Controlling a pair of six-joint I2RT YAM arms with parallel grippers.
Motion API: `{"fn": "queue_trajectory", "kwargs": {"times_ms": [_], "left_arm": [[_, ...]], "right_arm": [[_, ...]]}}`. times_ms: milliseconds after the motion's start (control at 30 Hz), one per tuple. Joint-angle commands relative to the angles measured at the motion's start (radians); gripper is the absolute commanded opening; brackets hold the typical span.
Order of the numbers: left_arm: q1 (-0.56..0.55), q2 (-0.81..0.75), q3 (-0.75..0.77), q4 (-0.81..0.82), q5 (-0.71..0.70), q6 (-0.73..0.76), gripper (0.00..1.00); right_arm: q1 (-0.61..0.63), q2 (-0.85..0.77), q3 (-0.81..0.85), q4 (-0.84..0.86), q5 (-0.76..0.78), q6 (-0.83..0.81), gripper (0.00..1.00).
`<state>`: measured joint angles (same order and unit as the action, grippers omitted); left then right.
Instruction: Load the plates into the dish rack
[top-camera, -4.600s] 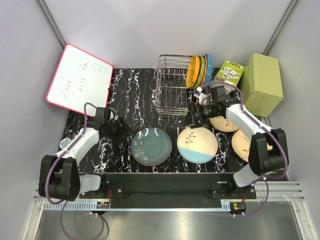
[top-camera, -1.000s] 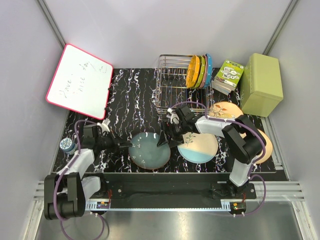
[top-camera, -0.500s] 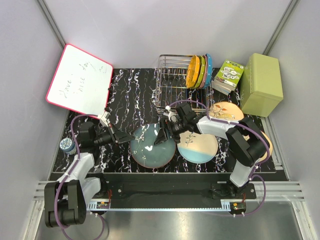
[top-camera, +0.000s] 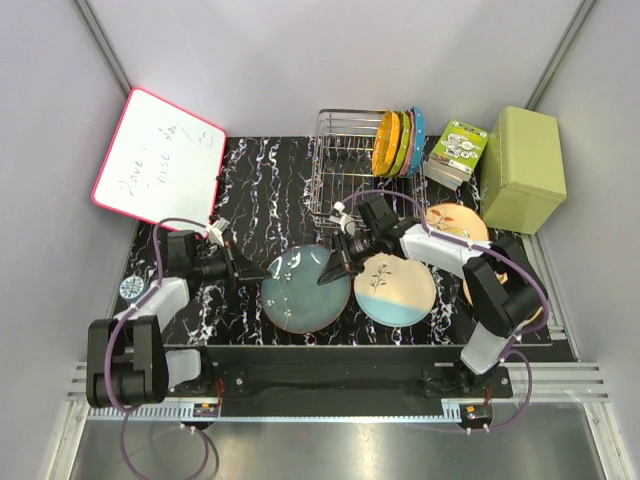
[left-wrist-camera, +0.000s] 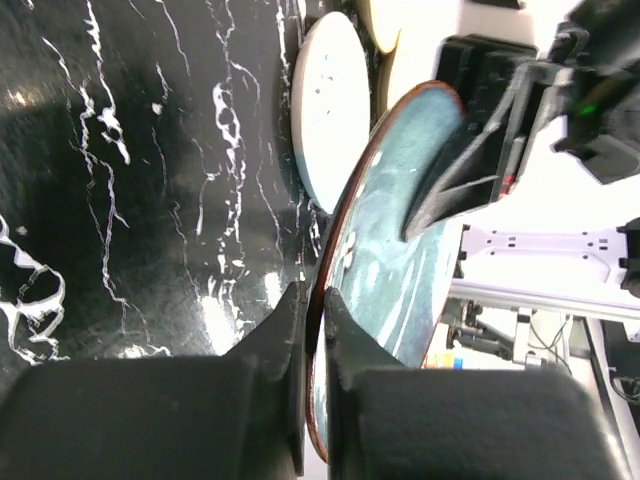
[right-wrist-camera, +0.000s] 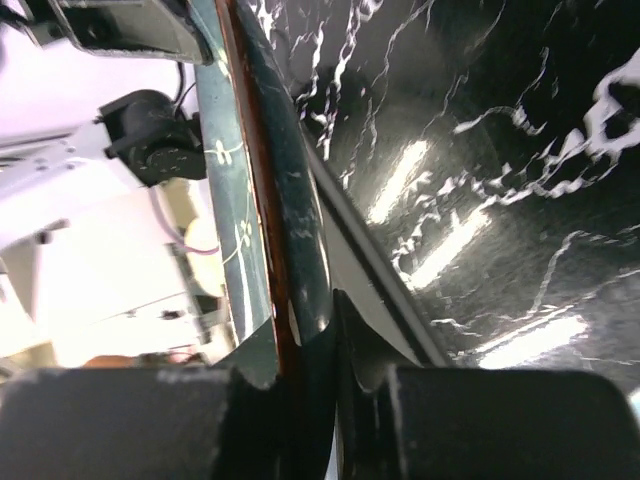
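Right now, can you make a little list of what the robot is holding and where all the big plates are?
held plate: teal plate, pinched at opposite rims by left gripper and right gripper
cream-and-blue plate: flat on table, beside the teal one
peach plates: flat on table at right, partly hidden by right arm
dish rack: no big plates in it; small colourful plates stand at its right end

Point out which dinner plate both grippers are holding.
The teal-blue plate: the left gripper and right gripper pinch its opposite rims. The cream-and-blue plate and the peach plates lie untouched.
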<state>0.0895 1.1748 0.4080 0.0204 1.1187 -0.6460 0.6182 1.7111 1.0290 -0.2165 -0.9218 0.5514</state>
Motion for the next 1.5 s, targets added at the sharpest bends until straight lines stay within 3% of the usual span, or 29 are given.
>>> {"fn": "queue_trajectory", "kwargs": {"times_ms": [0, 33, 133, 167, 267, 300, 433, 600, 767, 1033, 1467], "left_arm": [[0.006, 0.083, 0.179, -0.182, -0.064, 0.12, 0.31], [0.006, 0.094, 0.24, -0.232, -0.136, 0.194, 0.44], [0.012, 0.018, 0.311, -0.29, -0.309, 0.285, 0.62], [0.01, -0.01, 0.325, -0.286, -0.348, 0.302, 0.74], [0.012, -0.102, 0.386, -0.281, -0.512, 0.327, 0.88], [0.01, -0.121, 0.403, -0.286, -0.549, 0.339, 0.99], [0.012, -0.172, 0.469, -0.304, -0.758, 0.35, 0.99], [-0.029, -0.106, 0.521, -0.372, -1.046, 0.273, 0.99], [-0.057, -0.078, 0.567, -0.395, -1.106, 0.308, 0.99], [-0.114, -0.087, 0.552, -0.427, -1.237, 0.272, 0.99], [-0.12, -0.064, 0.509, -0.419, -1.146, 0.243, 0.99]], "right_arm": [[0.008, -0.05, 0.135, -0.208, 0.015, -0.174, 0.0], [0.008, -0.053, 0.194, -0.236, 0.033, -0.2, 0.0], [0.006, -0.065, 0.354, -0.361, 0.176, -0.315, 0.0], [0.003, -0.065, 0.403, -0.397, 0.226, -0.344, 0.0], [-0.026, -0.048, 0.589, -0.498, 0.414, -0.404, 0.0], [-0.035, -0.044, 0.632, -0.515, 0.495, -0.412, 0.0], [-0.064, 0.014, 0.872, -0.498, 0.711, -0.406, 0.0], [-0.071, 0.14, 1.098, -0.417, 1.257, -0.325, 0.0], [-0.071, 0.3, 1.284, -0.322, 1.605, -0.346, 0.0], [-0.066, 0.53, 1.506, -0.302, 1.823, -0.473, 0.0], [-0.081, 0.634, 1.571, -0.247, 1.87, -0.531, 0.0]]}}
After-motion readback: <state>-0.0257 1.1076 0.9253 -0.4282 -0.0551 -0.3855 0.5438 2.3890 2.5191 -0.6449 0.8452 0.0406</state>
